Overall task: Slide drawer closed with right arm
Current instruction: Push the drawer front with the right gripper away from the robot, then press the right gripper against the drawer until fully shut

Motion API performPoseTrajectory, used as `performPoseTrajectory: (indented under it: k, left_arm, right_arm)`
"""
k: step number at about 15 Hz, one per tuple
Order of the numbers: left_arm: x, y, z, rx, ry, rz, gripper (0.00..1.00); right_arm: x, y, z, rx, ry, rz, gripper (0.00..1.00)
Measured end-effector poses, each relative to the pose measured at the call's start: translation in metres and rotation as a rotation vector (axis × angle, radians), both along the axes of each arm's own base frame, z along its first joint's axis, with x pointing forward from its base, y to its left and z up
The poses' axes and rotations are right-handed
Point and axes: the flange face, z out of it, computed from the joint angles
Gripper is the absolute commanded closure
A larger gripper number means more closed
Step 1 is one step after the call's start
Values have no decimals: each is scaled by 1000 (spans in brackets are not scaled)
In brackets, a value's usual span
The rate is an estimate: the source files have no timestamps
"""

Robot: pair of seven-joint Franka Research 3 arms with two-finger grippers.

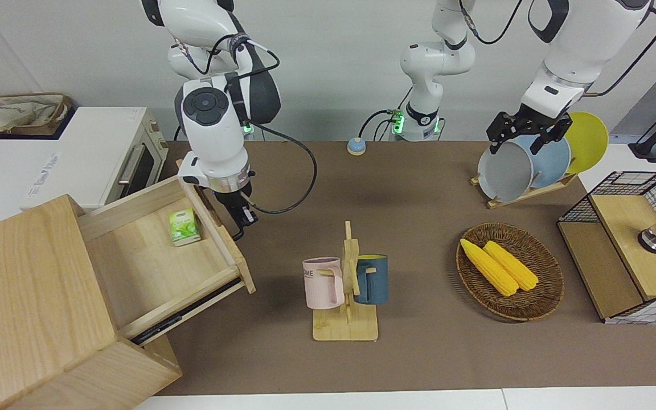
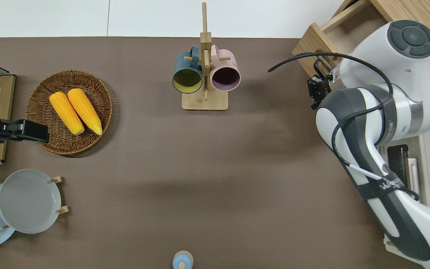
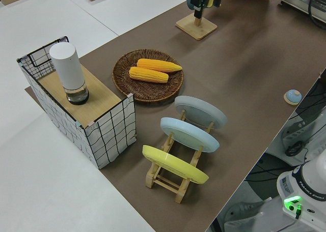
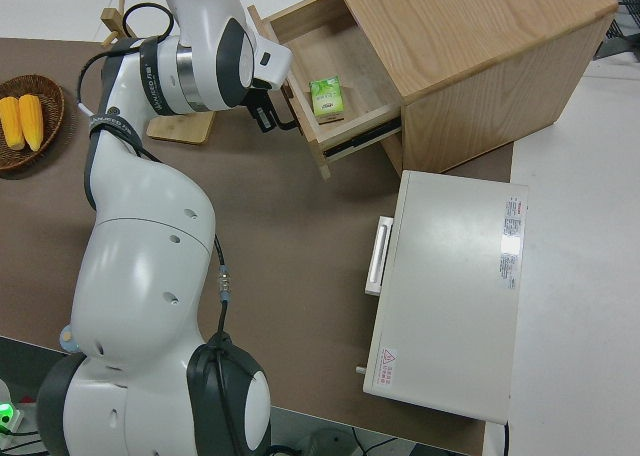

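The pale-wood drawer (image 1: pixel 151 262) stands partly open out of the large cabinet (image 1: pixel 26 296) at the right arm's end of the table. A small green box (image 1: pixel 184 226) lies inside it. The black bar handle (image 2: pixel 318 64) is on the drawer's front panel. My right gripper (image 1: pixel 241 218) is against the drawer front at the handle; it also shows in the overhead view (image 2: pixel 316 89) and the right side view (image 4: pixel 268 116). I cannot tell whether it holds the bar. The left arm is parked, its gripper (image 1: pixel 524 135) open.
A white toaster oven (image 1: pixel 77 154) stands beside the cabinet, nearer to the robots. A mug rack (image 1: pixel 346 285) with two mugs stands mid-table. A basket of corn (image 1: pixel 510 270), a plate rack (image 1: pixel 533 162) and a wire-mesh box (image 1: pixel 630 245) stand toward the left arm's end.
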Motion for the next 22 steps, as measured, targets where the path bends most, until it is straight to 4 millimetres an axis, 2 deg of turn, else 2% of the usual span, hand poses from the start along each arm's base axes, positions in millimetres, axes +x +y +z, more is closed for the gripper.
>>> performPoseTrajectory:
  k: [6,11,15,22]
  left_arm:
    - [0,0,0,0,0,0,7]
    - [0,0,0,0,0,0,7]
    - [0,0,0,0,0,0,7]
    - [0,0,0,0,0,0,7]
  right_arm:
    - [11,-45,-1,16,-5,-13,1000]
    - [16,-60,1,19,-11,-25,1000]
    - [19,-81,-1,18,-13,-13,1000]
    - [24,-120,10,16,-40,-19,1000]
